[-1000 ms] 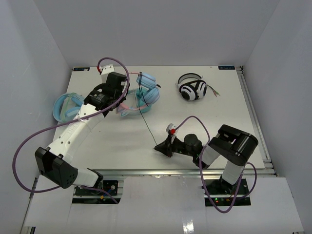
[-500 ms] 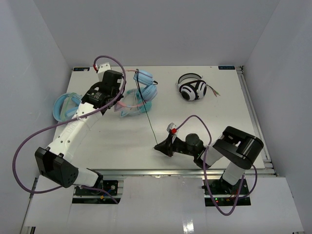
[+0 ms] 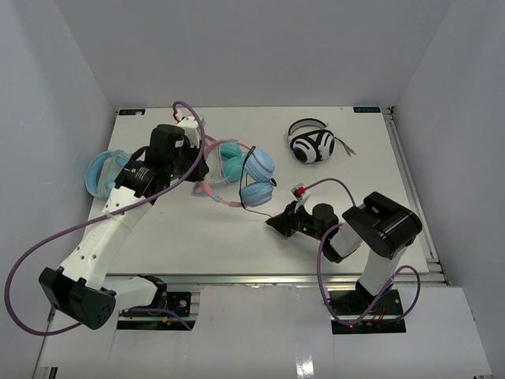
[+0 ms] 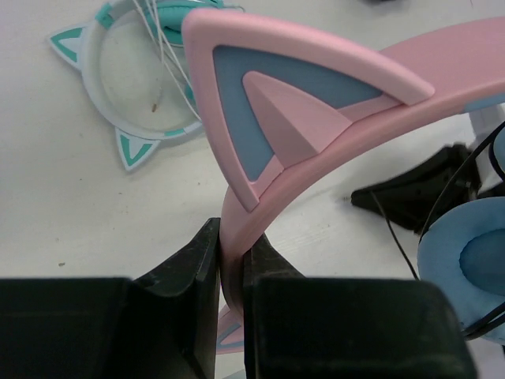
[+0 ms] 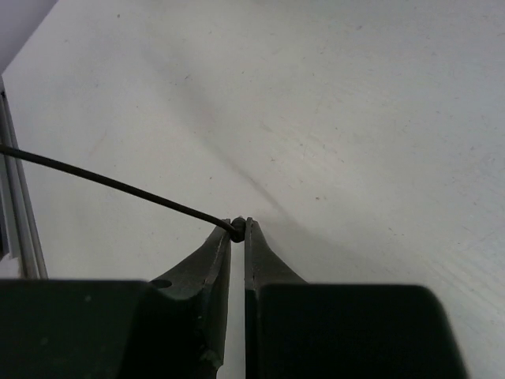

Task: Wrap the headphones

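The headphones point(image 3: 258, 166), with a pink cat-ear headband point(image 4: 316, 150) and light blue ear cups point(image 4: 465, 268), are at mid table. My left gripper point(image 3: 196, 170) is shut on the pink headband just below the cat ear; the left wrist view shows the grip point(image 4: 233, 260). The thin black cable point(image 5: 102, 183) loops round the ear cups and runs to my right gripper point(image 3: 271, 223). That gripper is shut on the cable's end right at its fingertips point(image 5: 238, 227), low over the table.
A white and teal cat-ear pair point(image 3: 229, 155) lies just behind the held headphones; it also shows in the left wrist view point(image 4: 131, 148). A bulky light blue pair point(image 3: 105, 170) sits at the left table edge. A black-and-white pair point(image 3: 312, 144) lies at the back right.
My left gripper has carried the headphones right and toward the table's middle, turning them. My right gripper has moved right and toward the back of the table with the cable end, so the cable span is shorter.
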